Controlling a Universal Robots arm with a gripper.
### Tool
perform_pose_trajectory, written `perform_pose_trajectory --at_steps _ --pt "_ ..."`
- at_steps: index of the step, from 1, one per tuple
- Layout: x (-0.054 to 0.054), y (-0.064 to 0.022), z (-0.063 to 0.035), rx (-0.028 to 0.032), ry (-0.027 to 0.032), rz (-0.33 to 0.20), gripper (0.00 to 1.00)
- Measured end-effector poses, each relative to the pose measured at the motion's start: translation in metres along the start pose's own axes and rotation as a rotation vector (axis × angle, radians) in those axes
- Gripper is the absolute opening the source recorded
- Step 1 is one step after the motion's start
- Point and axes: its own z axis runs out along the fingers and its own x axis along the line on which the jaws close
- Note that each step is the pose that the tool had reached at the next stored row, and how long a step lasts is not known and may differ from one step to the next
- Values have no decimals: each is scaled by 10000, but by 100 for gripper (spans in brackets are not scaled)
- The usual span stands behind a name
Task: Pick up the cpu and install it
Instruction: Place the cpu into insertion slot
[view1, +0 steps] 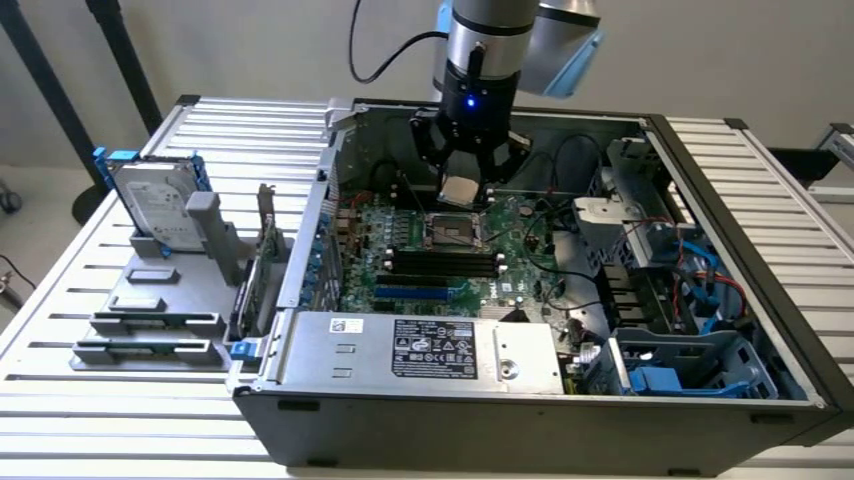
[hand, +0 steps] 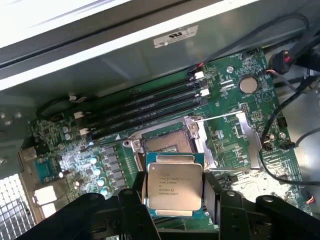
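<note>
One table (view1: 54, 400): white, slatted, carries everything.
Computer case (view1: 534, 420): side open, lying flat, takes up the centre and 3 o'clock part of the exterior view.
Power supply box (view1: 414, 350): silver with a black label, inside the case at its 6 o'clock edge.
Motherboard (view1: 514, 280) (hand: 230, 100): green, flat on the case floor, at 12 o'clock from the power supply box.
Arm (view1: 487, 40): silver and black, comes down from 12 o'clock over the case.
Rack (view1: 147, 300): grey, on the table at 9 o'clock from the case, just beside it.
Hard drive (view1: 154, 210): silver, blue frame, standing upright at the rack's 12 o'clock end.
Memory slots (view1: 441, 262) (hand: 145, 107): black, parallel rows, just at 6 o'clock from the socket.
Gripper (view1: 461, 180) (hand: 174, 200): black fingers (hand: 134, 200) clamped on two opposite edges of the cpu.
Socket (view1: 451, 232) (hand: 160, 142): on the motherboard, pin bed showing, metal frame tilted open beside it.
Cpu (view1: 461, 190) (hand: 174, 185): silver top up, printed text showing, held in the air over the socket, apart from it, at 12 o'clock from it in the exterior view.
</note>
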Motion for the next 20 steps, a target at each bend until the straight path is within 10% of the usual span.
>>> perform_pose_trajectory --at_steps 20 --pt "-6 -8 139 -159 -201 3632 55"
